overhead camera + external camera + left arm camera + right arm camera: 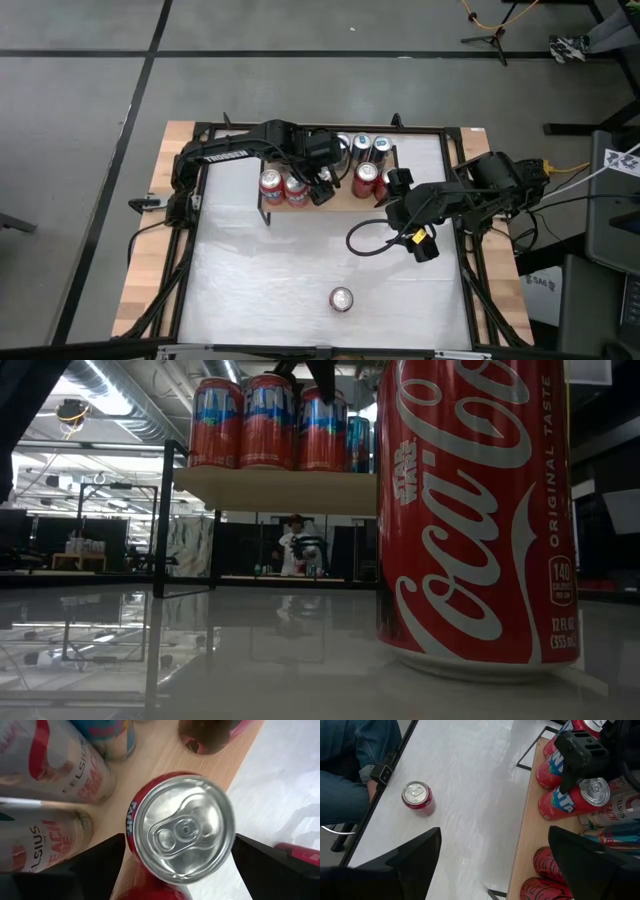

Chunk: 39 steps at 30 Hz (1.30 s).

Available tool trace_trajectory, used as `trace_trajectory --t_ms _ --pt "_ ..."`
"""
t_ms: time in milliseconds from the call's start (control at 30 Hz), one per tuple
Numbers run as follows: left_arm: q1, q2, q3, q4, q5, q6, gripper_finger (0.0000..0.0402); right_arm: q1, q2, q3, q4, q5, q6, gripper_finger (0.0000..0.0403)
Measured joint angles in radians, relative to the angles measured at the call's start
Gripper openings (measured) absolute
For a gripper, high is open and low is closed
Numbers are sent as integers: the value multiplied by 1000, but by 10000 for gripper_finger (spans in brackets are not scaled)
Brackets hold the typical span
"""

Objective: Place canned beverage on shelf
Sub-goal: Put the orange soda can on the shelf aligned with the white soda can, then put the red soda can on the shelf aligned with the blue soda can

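Observation:
The shelf (342,203), a light wood plank on black legs, stands at the table's far middle and carries several cans. My left gripper (180,870) hangs open above the shelf's near edge. Its fingers point steeply down on either side of the top of a red can with a blue label (182,832), which stands upright on the plank (582,800). My right gripper (495,870) is open and holds nothing, raised just right of the shelf (393,202). A red Coca-Cola can (342,299) stands alone on the white table near the front edge (418,797) and fills the low view (465,510).
Two more red cans (270,185) stand left of the can under my left gripper, with Celsius cans (50,780) and Coca-Cola cans (550,865) behind and to the right. A person's arm rests at the table's near edge. White table surface (280,270) lies between the shelf and the lone can.

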Motion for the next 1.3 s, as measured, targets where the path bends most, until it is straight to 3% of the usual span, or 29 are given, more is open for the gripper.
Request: trace_trajectory --t_ms 267,500,700,900,1067,1300 --pt "-5 0 115 2 0 4 352 0 0 0 0 0 0 358" --pt "-50 -70 114 6 16 50 352 0 0 0 -1 -4 0 358" --pt "-145 -150 115 -21 -118 73 352 0 0 0 0 -3 3 358" --pt "-284 -225 106 -125 -318 78 352 0 0 0 0 -3 3 358" --pt "-426 -313 -22 -117 -432 42 352 0 0 -3 2 -6 28 358" --pt "-599 -460 -349 -117 -604 -210 352 1 0 -104 44 -7 127 358"
